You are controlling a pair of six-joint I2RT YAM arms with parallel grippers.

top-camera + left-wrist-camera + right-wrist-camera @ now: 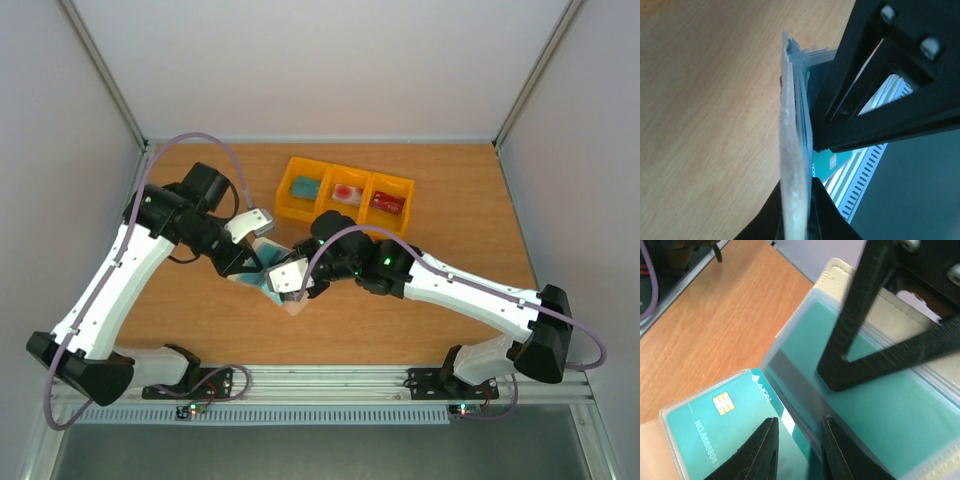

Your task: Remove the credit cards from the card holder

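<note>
Over the table (470, 230), left tool (796, 217) pinches the card holder (790, 150) — right tool (797, 450), cannot tell.

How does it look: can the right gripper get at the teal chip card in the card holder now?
Probably yes. The right gripper sits with open jaws astride the edge of the teal chip card, with nothing between. The left gripper pinches the card holder elsewhere, clear of that card.

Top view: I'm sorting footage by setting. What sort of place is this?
Probably a lab robot cell: a wooden table walled by white panels, with a left arm and right arm bolted to a metal rail at its near edge.
</note>
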